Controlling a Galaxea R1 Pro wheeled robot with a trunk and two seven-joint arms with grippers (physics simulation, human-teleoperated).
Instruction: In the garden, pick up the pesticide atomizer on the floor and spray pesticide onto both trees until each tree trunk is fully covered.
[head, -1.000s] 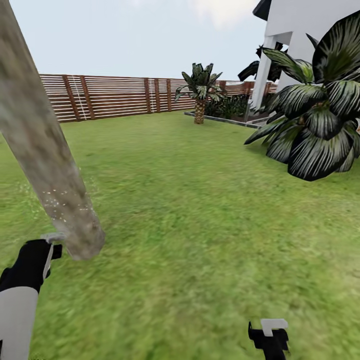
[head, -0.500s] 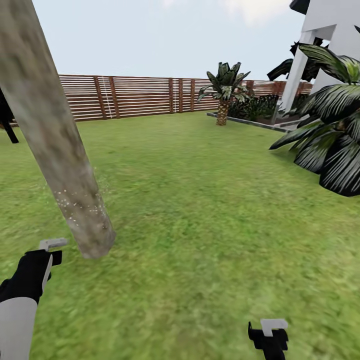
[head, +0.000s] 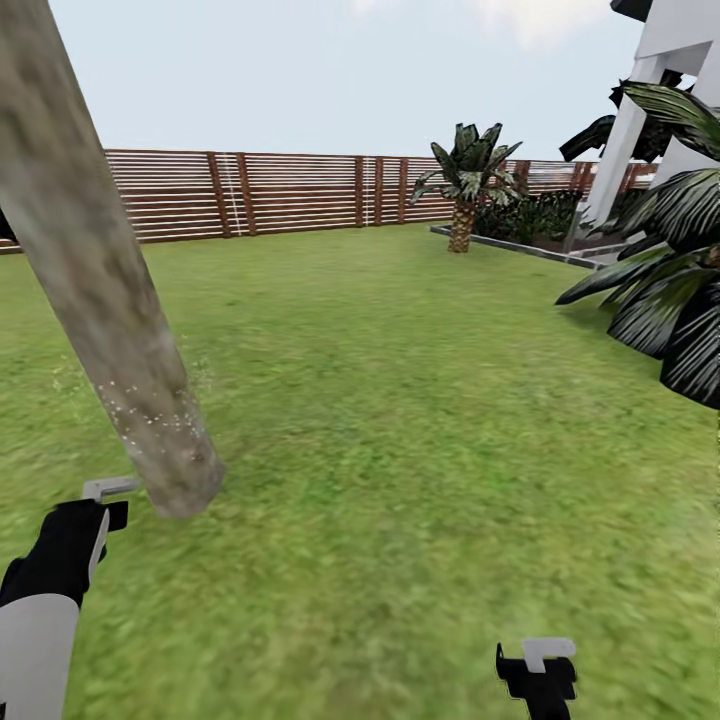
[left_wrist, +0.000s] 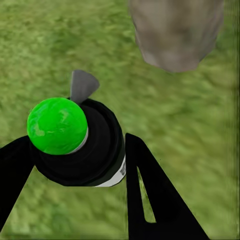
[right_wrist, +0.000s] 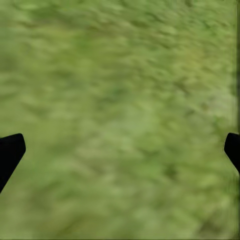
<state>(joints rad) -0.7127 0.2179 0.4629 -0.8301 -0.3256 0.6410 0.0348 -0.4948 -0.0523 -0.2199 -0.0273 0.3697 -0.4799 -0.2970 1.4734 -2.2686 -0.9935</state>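
With left fingers (left_wrist: 75, 165) clamped on the atomizer (left_wrist: 75, 142) and right fingers (right_wrist: 120, 150) apart, spray could miss the trunk's (head: 110, 300) far side.

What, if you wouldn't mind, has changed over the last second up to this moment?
Mostly the head camera turned: the fence, small palm and broad-leaved bush all slid rightward in the picture together. The tree trunk stayed nearly in place, its speckled lower part alike. The left gripper stays shut on the atomizer beside the trunk's base; the right gripper stays open over the grass.
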